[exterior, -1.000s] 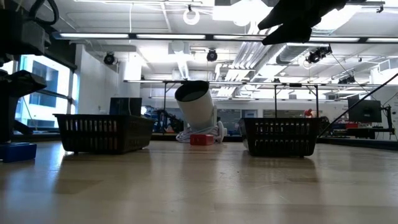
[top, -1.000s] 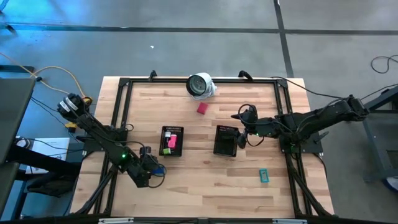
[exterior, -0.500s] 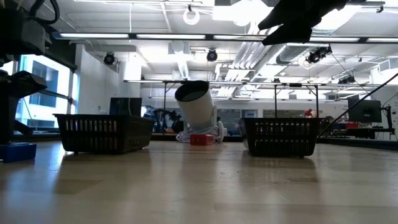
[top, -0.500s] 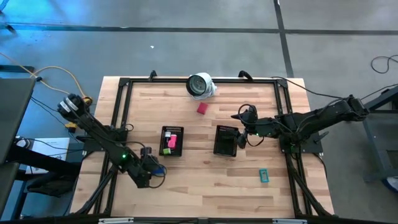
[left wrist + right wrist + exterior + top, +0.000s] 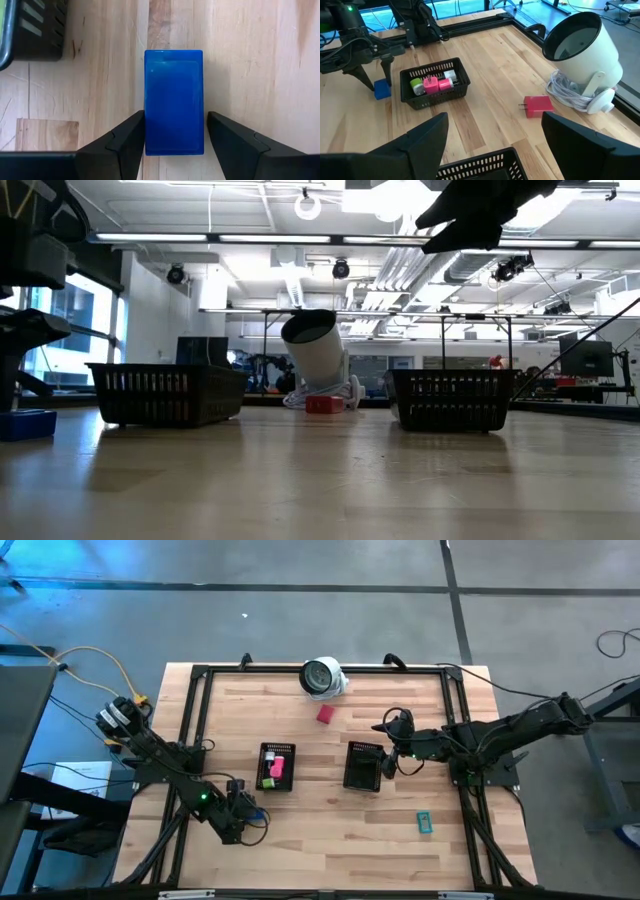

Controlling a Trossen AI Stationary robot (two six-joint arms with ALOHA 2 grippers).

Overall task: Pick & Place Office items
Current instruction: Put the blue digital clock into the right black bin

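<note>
The left gripper (image 5: 173, 131) is closing around the blue piece (image 5: 174, 102), low on the table just beside the left tray (image 5: 277, 767). The fingers sit near one end, so the piece could twist loose during lifting. The right gripper (image 5: 492, 131) hangs spread and empty over the right tray (image 5: 362, 766).

floor: grey concrete (image 5: 300, 630), dark seam lines | bench: pale wood planks (image 5: 330, 830), black frame at edges | ceiling: white ducts, strip lights (image 5: 250, 240) | window (image 5: 60, 330) at side
</note>
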